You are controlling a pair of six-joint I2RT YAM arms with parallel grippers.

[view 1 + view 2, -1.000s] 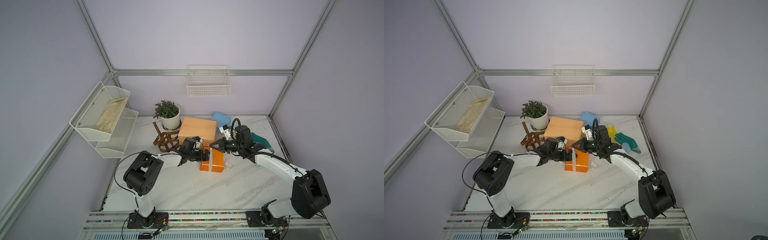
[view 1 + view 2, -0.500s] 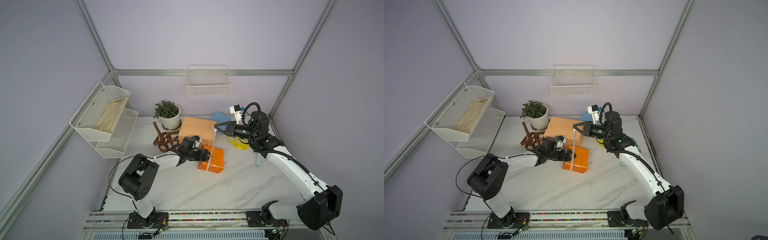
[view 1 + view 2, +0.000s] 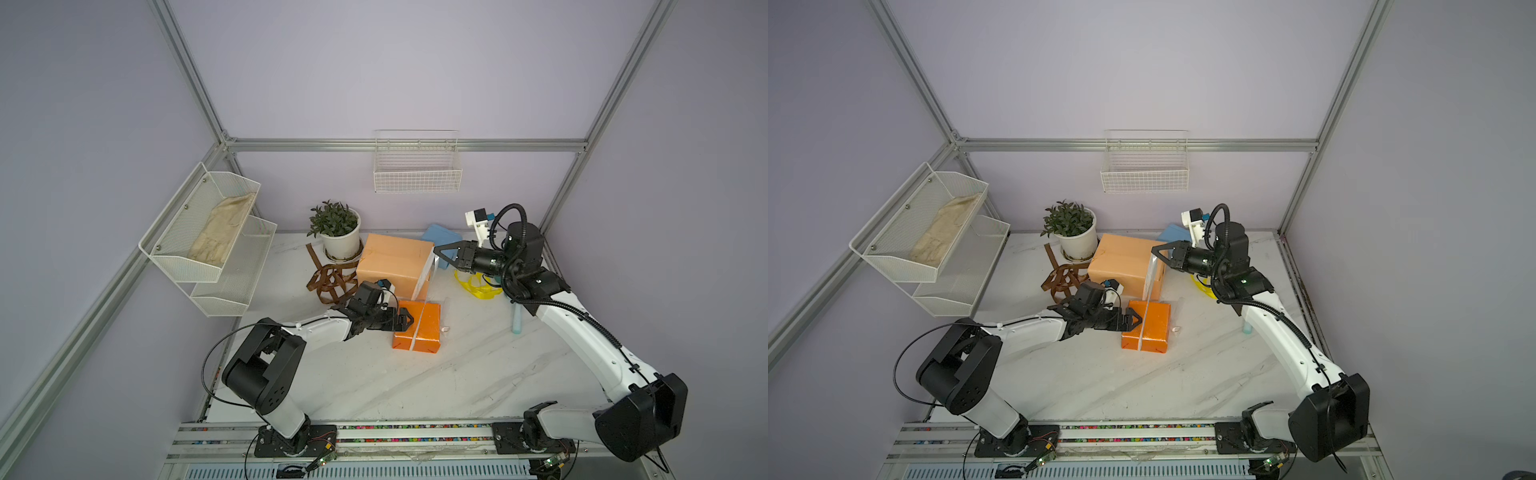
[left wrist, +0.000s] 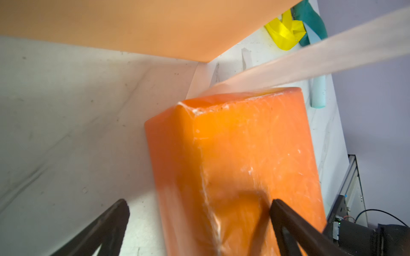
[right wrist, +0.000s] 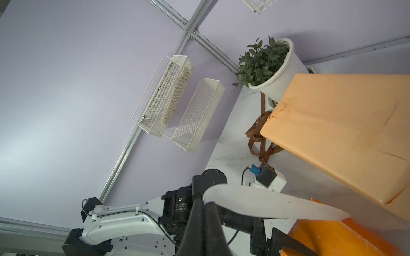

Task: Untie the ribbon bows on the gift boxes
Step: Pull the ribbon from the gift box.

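Right gripper (image 3: 435,249) is clamped shut on the white ribbon (image 3: 424,278), holding it high so the strip runs taut down to the bright orange box (image 3: 430,328) sitting mid-bench (image 3: 374,386). The left gripper (image 3: 406,321) is spread wide at that box's left end, gripping nothing. Looks like the pull-free step to me, so next it probably needs more pull up and away, with the left one keeping the box down.

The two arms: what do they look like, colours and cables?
The left arm and right arm have white shells and bulky black joints. The left tool and right tool are black, with thin pointed fingers. Black cables loop alongside.
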